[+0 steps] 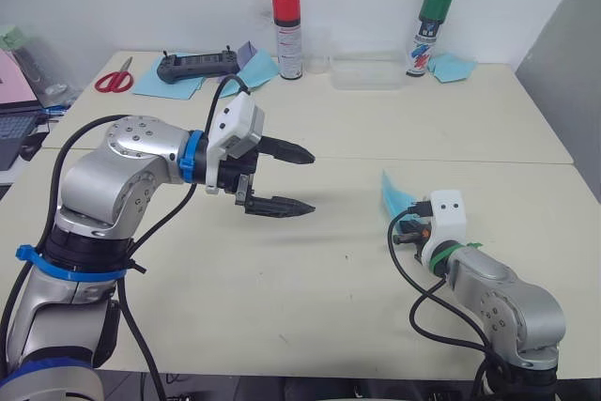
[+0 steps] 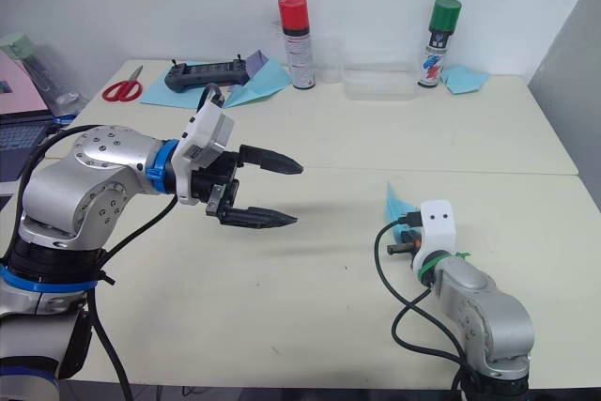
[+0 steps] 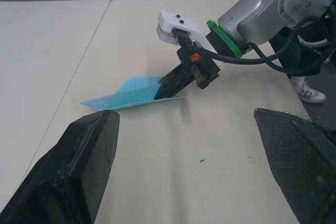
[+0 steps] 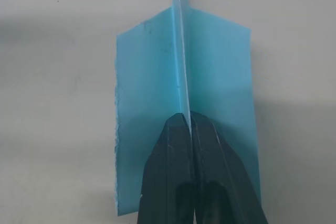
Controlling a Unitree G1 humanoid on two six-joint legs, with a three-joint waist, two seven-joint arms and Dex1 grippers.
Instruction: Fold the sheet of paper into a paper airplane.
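Note:
The light blue sheet of paper (image 3: pixel 131 95) lies on the cream table (image 1: pixel 282 298) at the right, folded into a narrow pointed shape with flat flaps and an upright centre ridge (image 4: pixel 181 51). My right gripper (image 4: pixel 186 121) is shut on that ridge at its near end, low over the table; from the head it sits at the paper's near side (image 1: pixel 402 211). My left gripper (image 1: pixel 310 181) hangs open in mid-air over the table's middle, well to the left of the paper, its fingers (image 3: pixel 79 177) pointing toward it with nothing between them.
Along the back edge stand a red-capped spray can (image 1: pixel 287 33), a green-capped can (image 1: pixel 431 30) and a clear plastic box (image 1: pixel 366 72). Red scissors (image 1: pixel 115 77), a black controller (image 1: pixel 197 66), a wider blue dart (image 1: pixel 255 69) and a small blue paper lump (image 1: pixel 453 67) lie there too.

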